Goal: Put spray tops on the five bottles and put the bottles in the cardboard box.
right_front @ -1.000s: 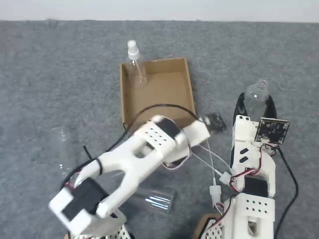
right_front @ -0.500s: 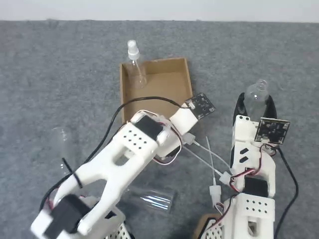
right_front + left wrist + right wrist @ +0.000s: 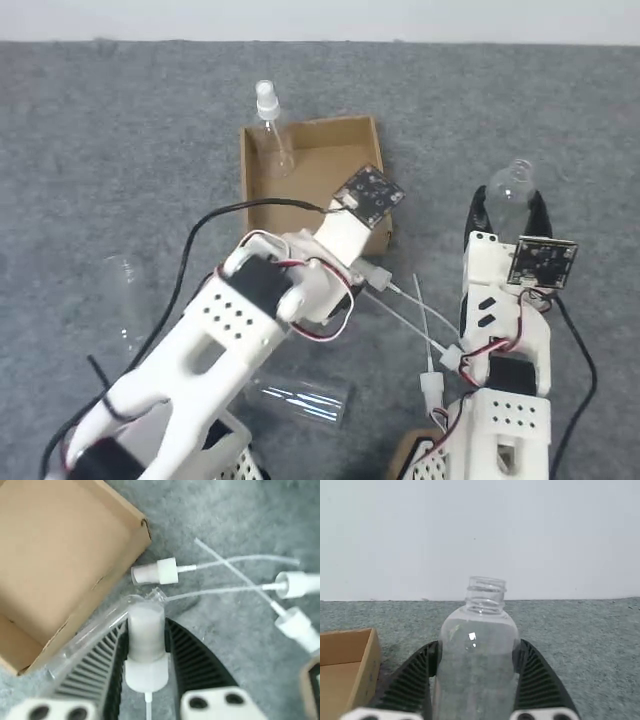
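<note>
Grey carpet [image 3: 120, 120] covers the whole table and runs back to a plain white wall [image 3: 400, 20]. Over on the right, the right gripper [image 3: 477, 652] is clamped round an upright, uncapped bottle [image 3: 479, 625]. The left gripper [image 3: 146, 625] pinches a spray top [image 3: 146, 670] tight, just beside the near right corner of the cardboard box [image 3: 60, 555]. A capped bottle [image 3: 270, 135] stands in the box's far left corner. Loose spray tops [image 3: 375, 272] lie between the arms.
</note>
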`<state>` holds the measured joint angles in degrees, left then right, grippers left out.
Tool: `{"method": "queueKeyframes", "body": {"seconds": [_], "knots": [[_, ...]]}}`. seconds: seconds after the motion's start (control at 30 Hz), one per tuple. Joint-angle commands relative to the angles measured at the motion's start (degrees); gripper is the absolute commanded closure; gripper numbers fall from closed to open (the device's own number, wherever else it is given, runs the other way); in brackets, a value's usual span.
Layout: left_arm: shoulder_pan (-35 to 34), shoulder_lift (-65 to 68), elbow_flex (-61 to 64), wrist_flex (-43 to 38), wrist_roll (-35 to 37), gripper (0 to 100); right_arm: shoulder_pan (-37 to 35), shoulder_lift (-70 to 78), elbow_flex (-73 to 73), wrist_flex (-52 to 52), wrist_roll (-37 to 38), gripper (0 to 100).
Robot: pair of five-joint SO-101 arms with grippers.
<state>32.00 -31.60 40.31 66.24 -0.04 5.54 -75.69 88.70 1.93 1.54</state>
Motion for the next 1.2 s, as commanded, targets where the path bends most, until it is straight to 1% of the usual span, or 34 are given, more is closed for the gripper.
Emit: {"method": "queueKeyframes", "body": {"seconds": [0.0, 0.1, 0.33, 0.43, 0.57, 0.7, 0.8, 1.0, 1.17], "knots": [[0.00, -5.89, 0.84, -0.09, 6.95, 99, -0.66, -1.54, -1.67, -1.54, -0.18, 98.2], [-0.18, -8.00, 3.38, -3.08, 10.64, 99, -0.84, -1.54, -1.67, -1.54, -0.18, 98.2], [-0.79, -17.76, 7.78, -7.38, 15.12, 99, -1.10, -1.54, -1.58, -1.36, -0.26, 98.2], [-4.40, -22.77, 10.77, -10.81, 17.58, 99, -2.15, -1.54, -1.58, -1.19, -0.26, 98.2], [-9.58, -28.48, 14.37, -15.21, 18.81, 99, -3.82, -1.54, -1.23, -1.10, 0.09, 98.2], [-11.87, -33.85, 17.01, -17.67, 21.63, 99, -4.00, -1.54, -0.70, -1.54, 0.00, 98.2], [-13.89, -37.45, 19.12, -19.87, 23.74, 99, -5.76, -1.54, -0.62, -1.27, 0.09, 98.2], [-18.64, -42.46, 20.35, -21.01, 27.69, 99, -6.73, -1.54, -0.53, -1.10, 0.09, 98.2], [-22.86, -46.15, 20.53, -21.01, 32.97, 99, -7.08, -1.54, 0.18, -1.45, 0.09, 98.2]]}}
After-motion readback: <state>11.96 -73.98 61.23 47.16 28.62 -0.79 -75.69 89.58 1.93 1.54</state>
